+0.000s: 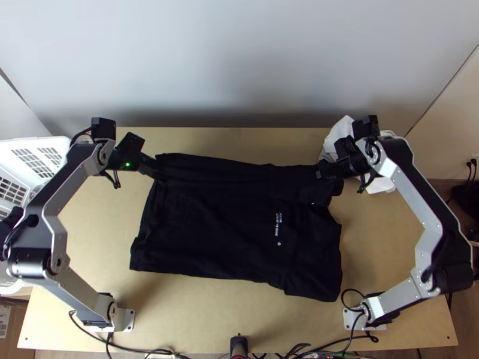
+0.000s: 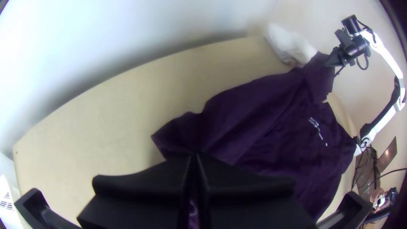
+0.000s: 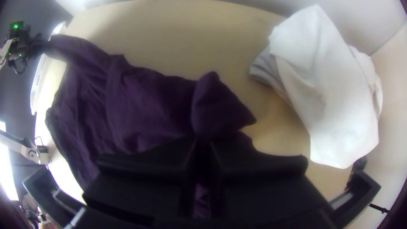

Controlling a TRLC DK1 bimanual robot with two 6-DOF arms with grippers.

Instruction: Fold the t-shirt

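Top view first: the dark t-shirt (image 1: 227, 230) lies mostly spread on the wooden table (image 1: 96, 239), its small white print (image 1: 277, 224) toward the right arm's side; its far edge runs between the two grippers, a little bunched at both ends. The left gripper (image 1: 159, 175) has its fingers closed on a far corner, which I take for the hem; the right gripper (image 1: 322, 173) has its own closed on cloth by the far sleeve or shoulder. To my eye it's thin, soft jersey; light to lift, hardly fragile, not very slippery, but floppy enough to sag between two holds and crease if they drift together. Those two places seem sound ones for folding the far side over, provided each pinch takes both layers; I can't tell whether they do. I'd keep the edge gently taut, lift low and lay it down slowly; a white cloth (image 3: 328, 93) sits near the right gripper, and a loose sleeve could brush it.
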